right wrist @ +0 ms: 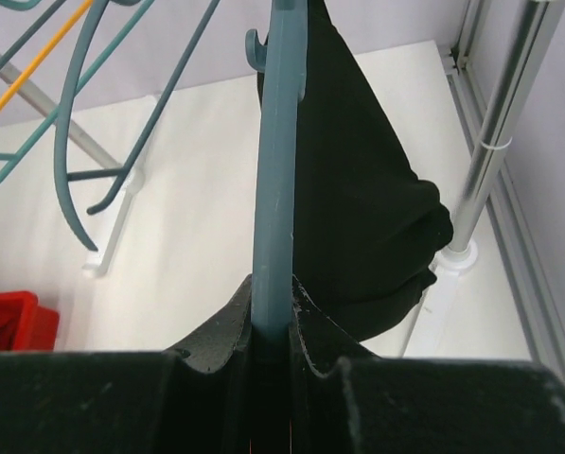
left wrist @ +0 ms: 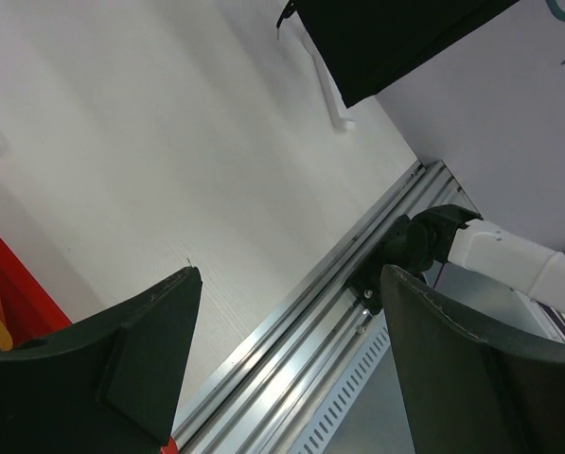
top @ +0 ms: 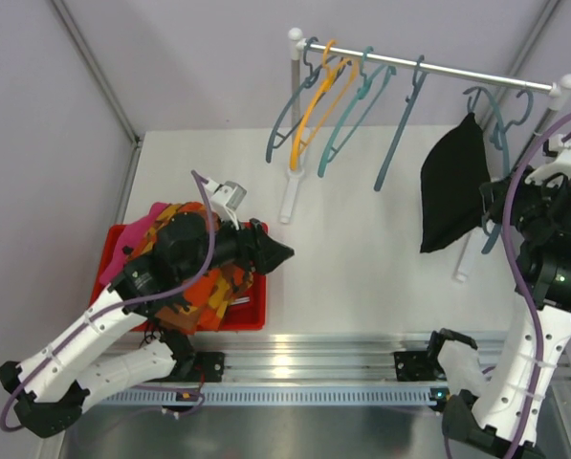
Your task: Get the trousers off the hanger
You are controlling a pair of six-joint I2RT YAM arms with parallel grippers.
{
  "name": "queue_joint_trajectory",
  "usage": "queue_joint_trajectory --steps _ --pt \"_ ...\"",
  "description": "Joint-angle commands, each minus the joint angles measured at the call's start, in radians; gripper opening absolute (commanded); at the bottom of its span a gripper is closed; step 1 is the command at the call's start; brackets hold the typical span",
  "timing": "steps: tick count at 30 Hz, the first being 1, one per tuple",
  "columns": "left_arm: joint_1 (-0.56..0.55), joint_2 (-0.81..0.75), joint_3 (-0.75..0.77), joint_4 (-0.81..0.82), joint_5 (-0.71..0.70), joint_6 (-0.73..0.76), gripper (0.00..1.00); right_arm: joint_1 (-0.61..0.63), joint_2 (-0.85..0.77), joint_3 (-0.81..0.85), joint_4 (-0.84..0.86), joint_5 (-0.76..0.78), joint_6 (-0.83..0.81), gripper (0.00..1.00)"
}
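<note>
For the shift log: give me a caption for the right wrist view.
Right end effector clamped on the teal hanger that carries the black trousers.

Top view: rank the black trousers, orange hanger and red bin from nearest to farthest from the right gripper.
From the right gripper, shut on the teal hanger:
1. black trousers: hanging right beside it, on its left.
2. orange hanger: near the far left end of the rail, bare.
3. red bin: farthest, at the near left, holding a pile of clothes.
</note>
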Motion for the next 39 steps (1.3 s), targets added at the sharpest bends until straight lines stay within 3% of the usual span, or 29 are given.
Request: queue_joint_trajectory --steps 1,16,39 --pt "0.005 -0.029 -0.002 -0.006 0.019 -0.008 0.82 0.030 -0.030 0.015 0.074 0.018 -0.004 0.00" --pt "0.005 -0.036 -0.014 -0.003 -0.007 -0.015 0.82 0.053 0.163 0.093 0.137 0.113 -0.053 0.00" --pt "0.005 0.048 0.011 0.014 -0.018 0.033 0.82 0.052 0.375 0.243 0.224 0.138 -0.089 0.00"
